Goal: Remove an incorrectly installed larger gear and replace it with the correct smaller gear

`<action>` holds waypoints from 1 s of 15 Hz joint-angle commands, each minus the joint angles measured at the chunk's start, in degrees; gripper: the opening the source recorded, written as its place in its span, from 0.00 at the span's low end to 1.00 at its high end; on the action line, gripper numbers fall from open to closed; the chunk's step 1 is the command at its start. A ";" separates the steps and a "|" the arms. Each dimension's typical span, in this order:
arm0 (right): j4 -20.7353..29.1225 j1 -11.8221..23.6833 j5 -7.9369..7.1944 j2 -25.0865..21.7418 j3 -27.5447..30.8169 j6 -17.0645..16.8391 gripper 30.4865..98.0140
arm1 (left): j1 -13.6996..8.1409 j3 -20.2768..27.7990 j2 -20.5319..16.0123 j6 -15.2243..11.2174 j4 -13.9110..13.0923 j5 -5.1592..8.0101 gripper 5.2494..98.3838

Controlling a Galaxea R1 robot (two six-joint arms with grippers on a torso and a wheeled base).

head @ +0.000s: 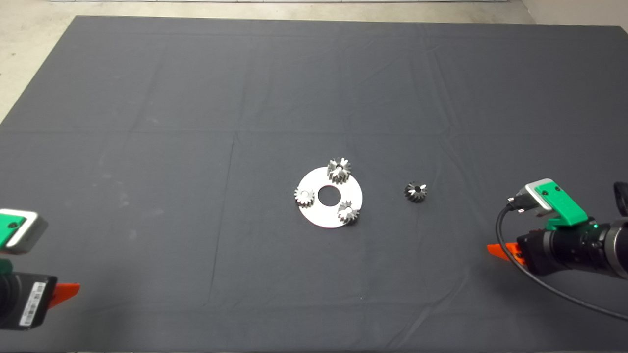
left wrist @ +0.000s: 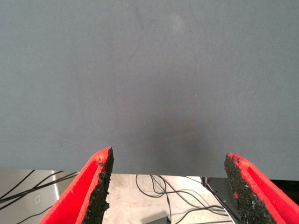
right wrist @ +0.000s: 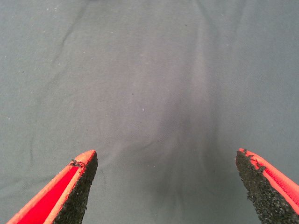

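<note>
At the near left edge, the left gripper (left wrist: 168, 184) waits with fingers spread wide over bare dark mat (head: 196, 122). At the right, the right gripper (right wrist: 166, 186) hovers, fingers wide and empty. The smaller gear (head: 415, 191), dark steel, lies alone right of the round silver plate (head: 329, 215). On the plate's far rim stands the larger gear (head: 339, 170), with two small steel gears (head: 304, 196) on its left and near-right rim.

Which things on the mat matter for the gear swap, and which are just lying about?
For the job:
larger gear, on the round plate
smaller gear, loose on the mat

Not to be touched:
two small gears on the plate
cables on the floor
</note>
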 commanded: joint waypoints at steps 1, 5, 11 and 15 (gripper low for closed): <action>13.89 0.58 -4.75 1.51 -3.14 4.45 0.71 | 0.00 0.86 -0.46 0.01 -0.57 0.55 0.59; 29.78 5.77 -4.75 8.24 -9.87 0.89 0.71 | -0.01 0.77 0.24 0.45 -0.49 0.55 0.59; 41.07 24.83 -4.57 20.36 -20.71 3.76 0.71 | -0.17 0.77 2.17 -0.07 -5.40 0.46 0.59; 41.51 27.76 -2.82 29.29 -30.17 1.17 0.71 | -0.17 0.24 1.14 -1.46 -14.27 0.62 0.59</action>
